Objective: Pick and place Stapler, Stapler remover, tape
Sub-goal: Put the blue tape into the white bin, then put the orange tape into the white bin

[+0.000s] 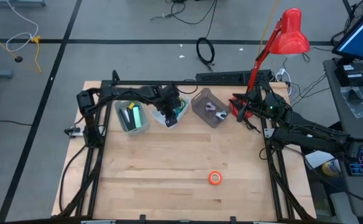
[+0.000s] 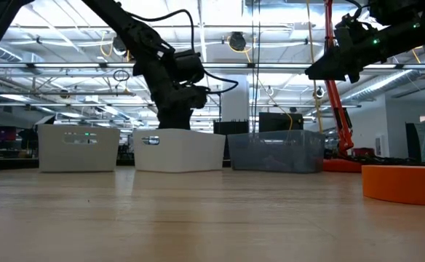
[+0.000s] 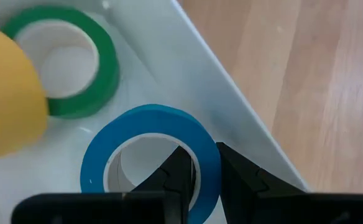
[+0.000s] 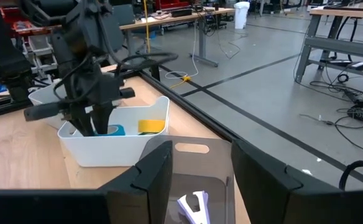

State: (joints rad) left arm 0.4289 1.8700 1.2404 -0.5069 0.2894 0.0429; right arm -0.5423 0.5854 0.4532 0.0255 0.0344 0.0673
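My left gripper (image 3: 200, 171) reaches down into the middle white bin (image 1: 180, 107) and is shut on the blue tape (image 3: 150, 124). Beside it in that bin lie the green tape (image 3: 63, 62) and the yellow tape (image 3: 7, 93). The orange tape (image 1: 215, 178) lies flat on the bare table toward the near edge. A pale stapler remover (image 4: 194, 208) lies in the grey bin (image 1: 207, 107). My right gripper (image 4: 200, 168) hovers open above that bin, holding nothing. I cannot make out the stapler. My left gripper has one finger inside the blue tape's pale core and the other outside, pinching the ring's wall (image 3: 207, 158) between them. The fingers (image 3: 175, 171) slant down into the bin from above. Whether the roll rests on the bin's floor, I cannot tell.
A second white bin (image 1: 132, 117) with green and yellow items stands left of the middle one. A red desk lamp (image 1: 290, 34) rises at the far right corner. The three bins stand in a row along the far edge, with bare wood (image 1: 169, 168) between them and the orange tape.
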